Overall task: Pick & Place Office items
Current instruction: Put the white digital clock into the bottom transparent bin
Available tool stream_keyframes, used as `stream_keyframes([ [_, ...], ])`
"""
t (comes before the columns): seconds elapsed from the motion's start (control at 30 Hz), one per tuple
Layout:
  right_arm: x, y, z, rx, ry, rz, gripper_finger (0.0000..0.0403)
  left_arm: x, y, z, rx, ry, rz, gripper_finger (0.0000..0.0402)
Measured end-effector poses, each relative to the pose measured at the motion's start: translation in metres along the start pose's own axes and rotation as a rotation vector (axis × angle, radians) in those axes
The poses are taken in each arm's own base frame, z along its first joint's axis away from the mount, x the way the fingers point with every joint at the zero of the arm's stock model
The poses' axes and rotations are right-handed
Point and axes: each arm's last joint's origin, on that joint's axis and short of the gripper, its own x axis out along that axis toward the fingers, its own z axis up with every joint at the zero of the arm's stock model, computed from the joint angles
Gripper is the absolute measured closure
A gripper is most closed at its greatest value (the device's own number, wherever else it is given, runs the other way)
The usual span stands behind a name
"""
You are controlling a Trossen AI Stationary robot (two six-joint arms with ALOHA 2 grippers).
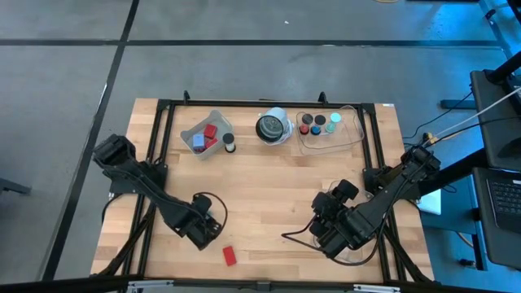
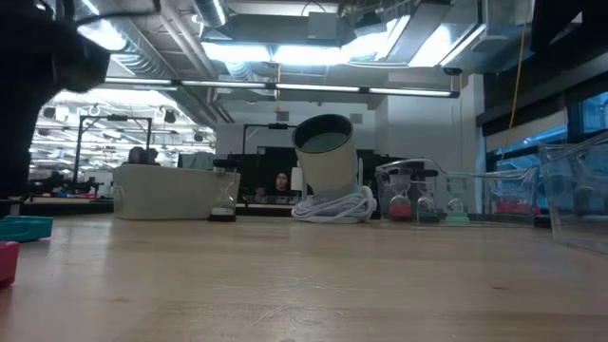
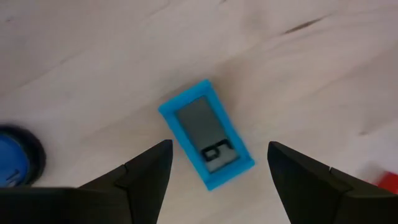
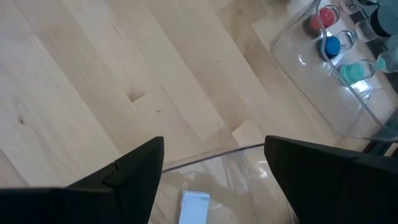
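While the left end effector (image 3: 217, 165) hung with its fingers apart and empty, a blue block (image 3: 206, 133) lay flat on the worktop (image 3: 93, 68) directly beneath the gap. Its long axis ran diagonally across that gap, so I judged a wrist turn was needed. The right end effector (image 4: 214, 165), also spread and empty, waited well away over a clear tray (image 4: 249, 162).

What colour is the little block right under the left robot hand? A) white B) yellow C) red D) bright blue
D: in the left wrist view a bright blue block with a grey face lies on the wooden table between the open fingers of the left gripper.
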Motion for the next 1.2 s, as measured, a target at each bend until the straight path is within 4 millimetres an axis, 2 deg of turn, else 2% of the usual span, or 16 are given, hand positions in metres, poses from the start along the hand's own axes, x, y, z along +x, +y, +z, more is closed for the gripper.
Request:
stream_keyframes([
  [0.27,0.0,0.0,0.0,0.001,0.0,0.0,0.0122,0.027,-0.005,0.004,0.006,0.058,0.11,0.0142],
  [0.6,0.0,0.0,0.001,-0.015,-0.026,-0.006,0.0122,0.028,-0.006,0.008,0.07,0.059,0.107,0.0146],
  [0.73,0.0,0.0,0.001,-0.02,-0.026,-0.004,0.0122,0.028,-0.006,0.007,0.098,0.073,0.103,0.0168],
  [1.03,0.0,0.001,0.001,-0.018,-0.029,-0.002,0.0122,0.028,-0.006,0.009,0.164,0.08,0.1,0.0248],
  [1.2,0.0,0.001,0.002,0.011,-0.052,-0.005,0.0122,0.019,-0.012,0.017,0.248,0.073,0.074,0.0258],
])
